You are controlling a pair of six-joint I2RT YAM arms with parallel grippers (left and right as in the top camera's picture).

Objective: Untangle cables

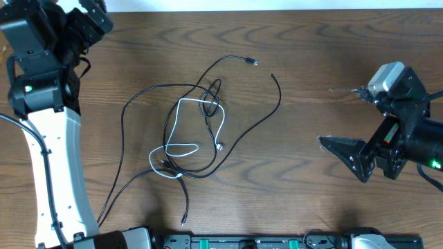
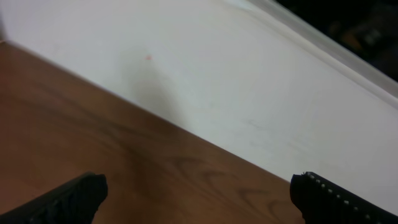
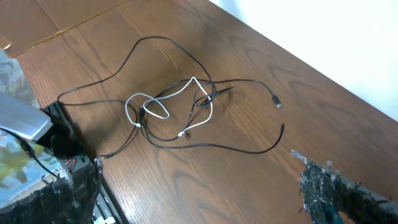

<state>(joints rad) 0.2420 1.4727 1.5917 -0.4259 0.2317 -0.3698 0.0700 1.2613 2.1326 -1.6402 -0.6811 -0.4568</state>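
A dark brown wooden worktop [image 1: 311,200] is seen from above, with a loose tangle of thin cables [image 1: 208,104] lying a little left of its middle, well apart from the right robot arm but with cords reaching close to the left one. Most of the cords are black; one white cable [image 1: 223,124] loops through the knot and crosses the black ones several times. One black cord ends in a small plug [image 1: 252,62] toward the far edge, and another sweeps out to the right in a wide curve. A third trails toward the near edge, and a long one runs off toward the near left corner. The left arm [image 1: 41,90] stands in the far left corner. Its wrist camera shows the left pincer [image 2: 199,202] with its two dark fingertips spread wide and nothing between them. That camera looks at bare worktop and a white wall [image 2: 217,74]. The right pincer [image 1: 339,116] sits at the right side, pointing toward the cables, its fingers also spread wide and empty. Its wrist camera looks across the worktop at the whole tangle, which lies well away from its fingertips [image 3: 336,186].
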